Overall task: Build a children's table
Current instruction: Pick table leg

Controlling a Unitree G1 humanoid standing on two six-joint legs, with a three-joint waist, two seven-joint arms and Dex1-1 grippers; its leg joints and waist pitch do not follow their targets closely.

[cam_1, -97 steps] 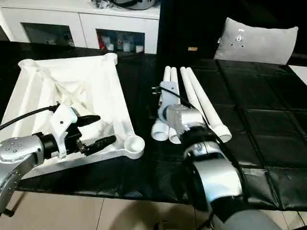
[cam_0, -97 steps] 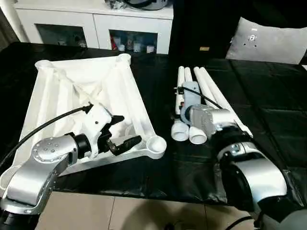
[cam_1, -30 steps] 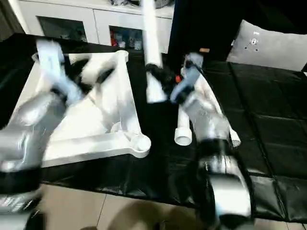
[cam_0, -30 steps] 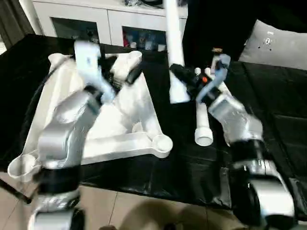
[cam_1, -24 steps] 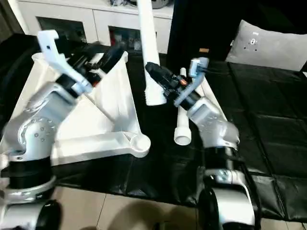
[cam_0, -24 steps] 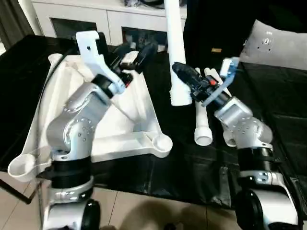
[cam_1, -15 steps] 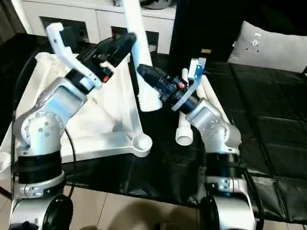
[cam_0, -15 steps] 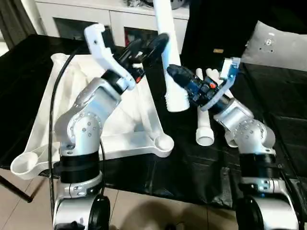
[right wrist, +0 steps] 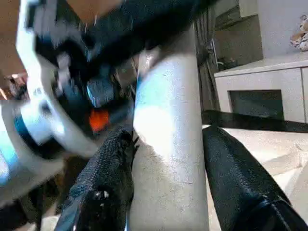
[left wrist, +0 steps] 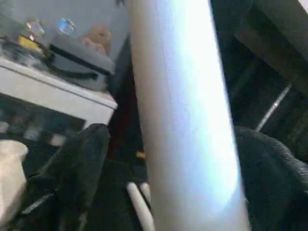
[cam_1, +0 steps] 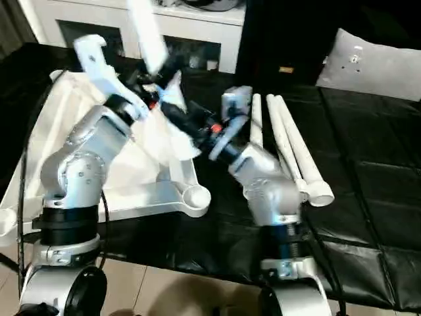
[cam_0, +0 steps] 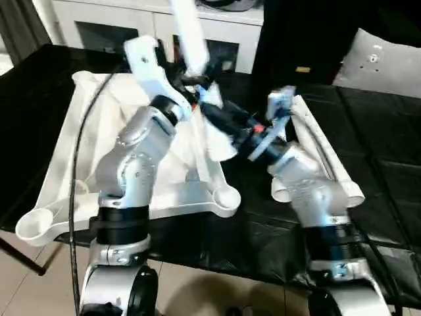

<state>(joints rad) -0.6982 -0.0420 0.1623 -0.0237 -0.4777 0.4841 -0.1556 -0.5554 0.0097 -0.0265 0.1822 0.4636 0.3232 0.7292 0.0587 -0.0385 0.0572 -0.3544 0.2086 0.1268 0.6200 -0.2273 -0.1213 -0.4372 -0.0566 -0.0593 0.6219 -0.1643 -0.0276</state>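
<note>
1. Right gripper (right wrist: 163, 183): its two black fingers (right wrist: 108, 178) are clamped on one white table leg (right wrist: 168, 163), one finger pressed to each side of the shaft. The leg is held in the air, tilted, over the near right part of the upturned table top (cam_0: 59, 158).
2. Left gripper (left wrist: 168, 159): its two fingers (left wrist: 77, 163) stand apart on either side of the same leg. The finger on one side shows a gap to the shaft; whether the other touches it, I cannot tell.
3. Both grippers meet at this one leg above the table top, the left gripper higher on the shaft than the right.
4. Legs counted: one raised, plus three lying (cam_1: 289, 148) side by side on the black table cover (cam_1: 375, 197), to the right of the table top. Four in all.
5. Table top: one, ribbed underside up, on the left half of the black cover. One rounded corner socket (cam_0: 223, 196) at the near right corner stands empty.
6. Behind: one white cabinet (cam_0: 118, 26) with glass doors; one grey cushion (cam_1: 371, 66) at the far right.
</note>
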